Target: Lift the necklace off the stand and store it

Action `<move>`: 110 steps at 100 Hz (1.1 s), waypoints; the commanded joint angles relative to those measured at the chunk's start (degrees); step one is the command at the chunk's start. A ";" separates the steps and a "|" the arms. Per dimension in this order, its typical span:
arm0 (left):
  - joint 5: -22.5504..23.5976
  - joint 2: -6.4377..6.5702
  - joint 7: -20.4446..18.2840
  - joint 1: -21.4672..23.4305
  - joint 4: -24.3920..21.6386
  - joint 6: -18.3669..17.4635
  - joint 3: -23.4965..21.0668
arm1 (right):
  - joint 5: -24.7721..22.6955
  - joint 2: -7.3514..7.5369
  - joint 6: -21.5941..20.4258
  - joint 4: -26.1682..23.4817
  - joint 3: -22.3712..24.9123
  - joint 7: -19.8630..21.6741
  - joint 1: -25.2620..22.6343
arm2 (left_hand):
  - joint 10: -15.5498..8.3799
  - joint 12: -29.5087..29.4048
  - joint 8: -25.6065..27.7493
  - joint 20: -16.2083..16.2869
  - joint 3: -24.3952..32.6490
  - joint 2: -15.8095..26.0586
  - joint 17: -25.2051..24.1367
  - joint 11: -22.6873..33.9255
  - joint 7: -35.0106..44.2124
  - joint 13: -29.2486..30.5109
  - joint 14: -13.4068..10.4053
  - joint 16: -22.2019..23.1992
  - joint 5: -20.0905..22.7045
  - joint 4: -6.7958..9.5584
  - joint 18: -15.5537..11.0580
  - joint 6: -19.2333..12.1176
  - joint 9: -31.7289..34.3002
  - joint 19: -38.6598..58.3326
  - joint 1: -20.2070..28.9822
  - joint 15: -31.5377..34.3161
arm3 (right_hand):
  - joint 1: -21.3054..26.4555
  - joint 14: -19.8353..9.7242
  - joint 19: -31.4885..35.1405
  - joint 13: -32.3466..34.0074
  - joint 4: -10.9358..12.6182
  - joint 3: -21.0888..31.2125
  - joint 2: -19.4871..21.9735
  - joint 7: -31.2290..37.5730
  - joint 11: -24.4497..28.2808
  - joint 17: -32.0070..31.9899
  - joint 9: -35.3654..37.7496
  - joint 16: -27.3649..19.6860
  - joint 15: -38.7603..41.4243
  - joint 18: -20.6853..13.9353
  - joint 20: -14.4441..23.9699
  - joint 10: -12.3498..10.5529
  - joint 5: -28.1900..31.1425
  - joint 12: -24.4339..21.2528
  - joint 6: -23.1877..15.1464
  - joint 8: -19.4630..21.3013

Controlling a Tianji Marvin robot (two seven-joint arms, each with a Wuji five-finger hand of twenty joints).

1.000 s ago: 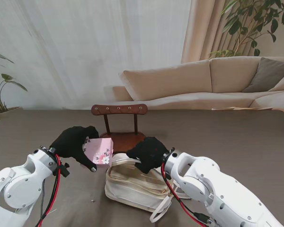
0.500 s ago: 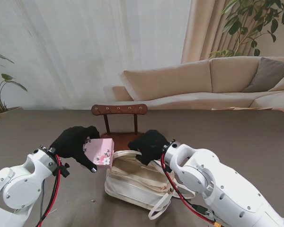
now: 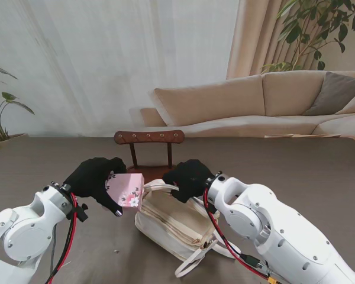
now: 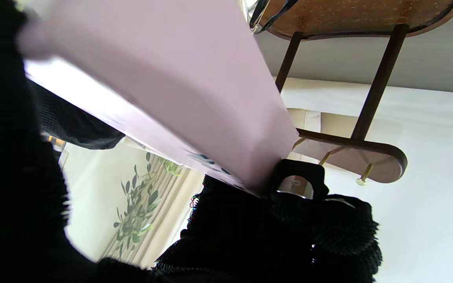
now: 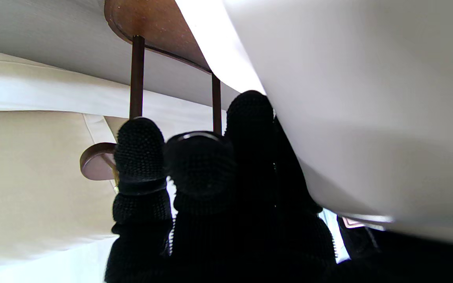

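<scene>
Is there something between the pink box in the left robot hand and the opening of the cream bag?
Nothing visible blocks it. The left robot hand holds the pink box beside the cream bag, whose top the right robot hand lifts by a handle.

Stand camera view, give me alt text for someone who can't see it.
The left hand holds a pink floral box beside a cream bag, whose handle the right hand grips. A wooden necklace stand is behind them on the table, with a beige sofa beyond.

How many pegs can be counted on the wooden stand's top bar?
5, in one row along the stand's top bar, seen from the stand camera, evenly spaced from its left end to its right end. None looks hidden, and none visibly carries a necklace.
</scene>
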 commanded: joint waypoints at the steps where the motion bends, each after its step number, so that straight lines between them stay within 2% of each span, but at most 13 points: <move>1: -0.32 -0.02 -1.32 0.04 -0.65 0.01 0.06 | 0.34 -0.40 0.24 -0.64 0.01 0.76 0.69 | -3.42 5.98 5.62 -0.28 54.33 9.93 -0.82 19.15 39.03 3.09 -10.04 1.09 3.72 5.82 -4.98 6.36 10.81 -3.97 14.05 6.00 | 3.73 -1.82 2.69 1.43 -0.21 2.85 2.85 2.61 0.59 9.98 2.92 0.69 1.26 2.06 1.21 0.21 -0.65 0.24 -3.14 1.43; 44: -1.41 0.30 -2.87 -1.97 0.46 -0.24 3.11 | 6.29 -0.67 1.44 1.58 -0.98 3.24 3.03 | -3.33 6.01 5.68 -0.20 54.19 10.05 -0.88 19.08 38.96 3.04 -10.04 1.13 3.69 5.83 -4.99 6.37 10.75 -3.91 14.10 6.00 | 4.20 -1.20 2.01 1.39 -0.07 2.07 3.60 2.78 0.53 8.80 2.14 0.03 -0.03 1.98 1.16 0.56 -1.03 0.42 -3.48 2.45; 110: -4.10 0.84 -5.91 -5.48 3.11 -0.10 8.74 | 8.14 -1.31 6.65 2.35 -1.70 2.56 3.56 | -3.32 6.08 5.73 -0.16 53.97 10.27 -1.07 19.00 38.88 2.86 -10.13 1.22 3.52 5.95 -5.04 6.32 10.68 -3.97 14.20 5.99 | 5.34 -1.24 1.35 1.39 0.25 1.20 4.14 2.62 0.54 9.90 1.72 -0.18 -0.50 2.75 0.78 2.24 -1.97 0.05 -1.22 2.05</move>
